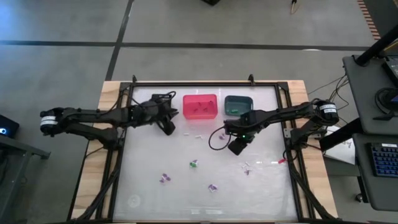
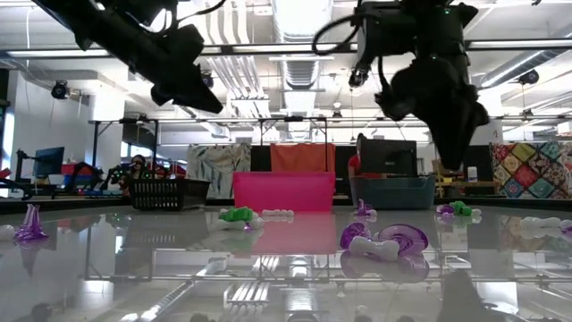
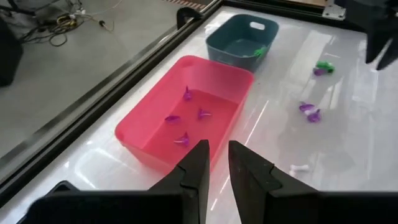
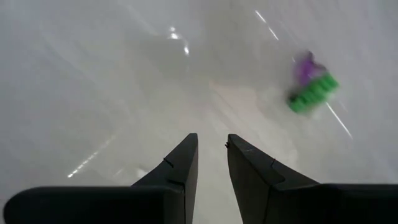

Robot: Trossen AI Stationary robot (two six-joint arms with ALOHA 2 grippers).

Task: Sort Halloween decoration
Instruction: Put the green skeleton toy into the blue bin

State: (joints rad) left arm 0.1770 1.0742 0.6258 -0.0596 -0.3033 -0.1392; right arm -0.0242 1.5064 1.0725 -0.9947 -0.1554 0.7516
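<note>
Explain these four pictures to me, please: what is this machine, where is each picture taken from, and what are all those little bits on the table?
It is a robot with two dark arms at a table, sorting tiny Halloween trinkets by colour. One picture looks straight down, one looks level across the tabletop, and two come from cameras on the wrists. The left end effector hangs beside the pink bin, which already holds purple pieces. Its fingers are slightly apart with nothing between them. The right end effector hovers over the table in front of the teal bin, which has a green piece inside. It too is empty, fingers slightly apart. Its wrist camera shows a green and purple trinket ahead. More purple, green and white bits lie scattered on the table.
</note>
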